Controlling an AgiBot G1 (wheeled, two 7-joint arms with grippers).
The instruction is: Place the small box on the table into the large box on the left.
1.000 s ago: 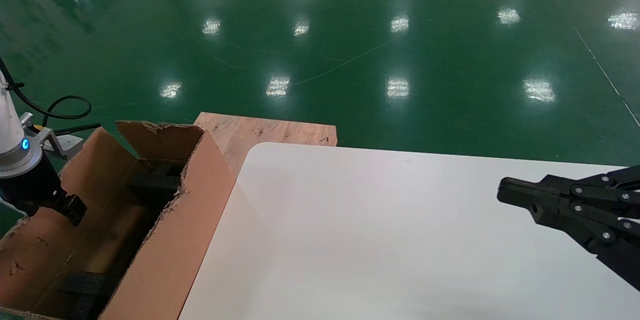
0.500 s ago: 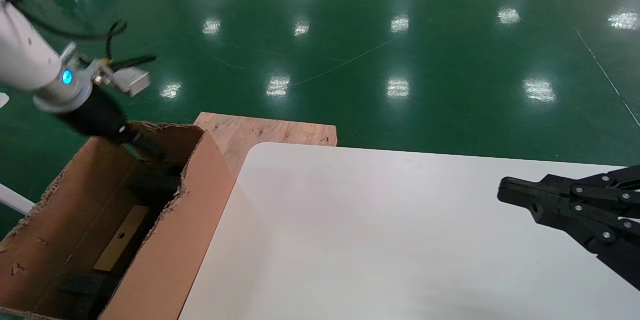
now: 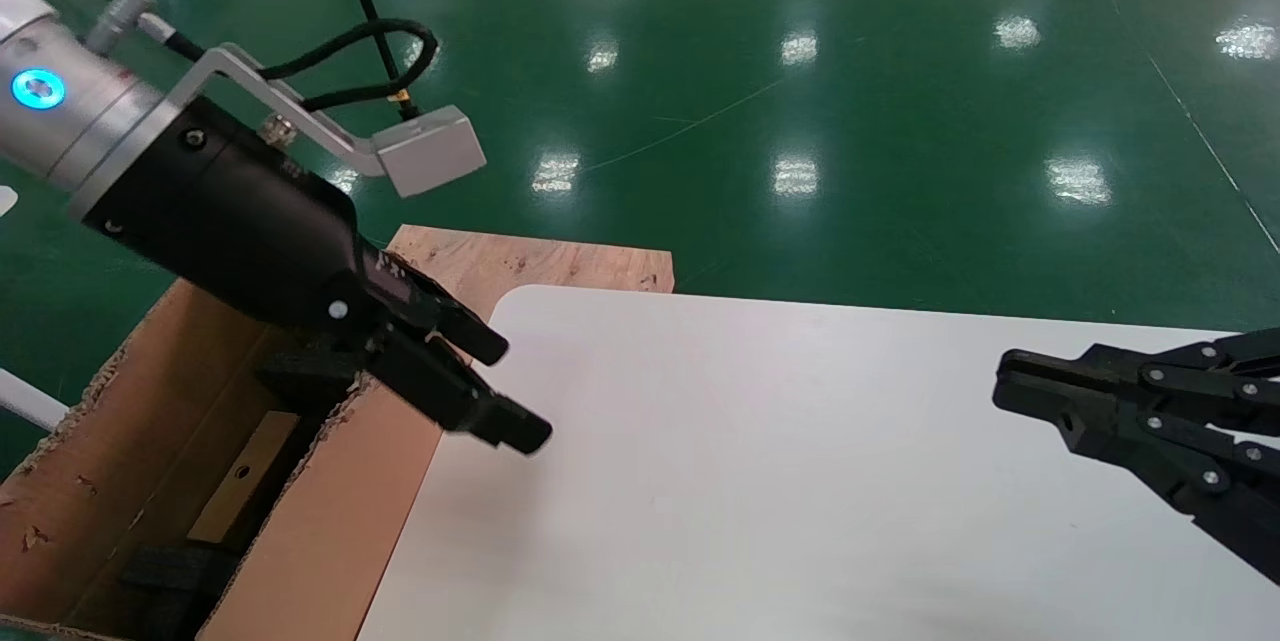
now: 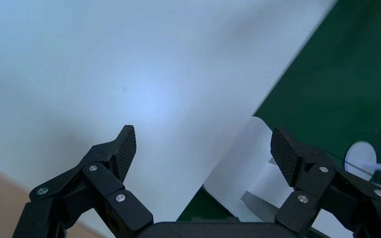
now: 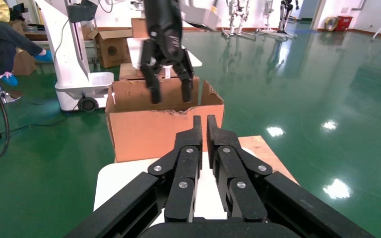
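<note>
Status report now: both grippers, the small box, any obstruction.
Left gripper open, empty, above the large box edge by the table. Right gripper shut, parked over the table's right side. Small box lying inside the large box. Nothing in the way.

I see a glossy dark green floor (image 3: 800, 101) filling the room, with two rows of bright ceiling-light reflections across it and thin pale scratch lines. A bare wooden board (image 3: 530, 266) juts out from under the white tabletop. From the right wrist view, I see a white wheeled machine base (image 5: 77, 74) at the far side, open cardboard cartons (image 5: 111, 47) beside it, and a seated person in yellow (image 5: 0, 29) with blue shoe covers. Humanoid figures stand along the distant wall.
</note>
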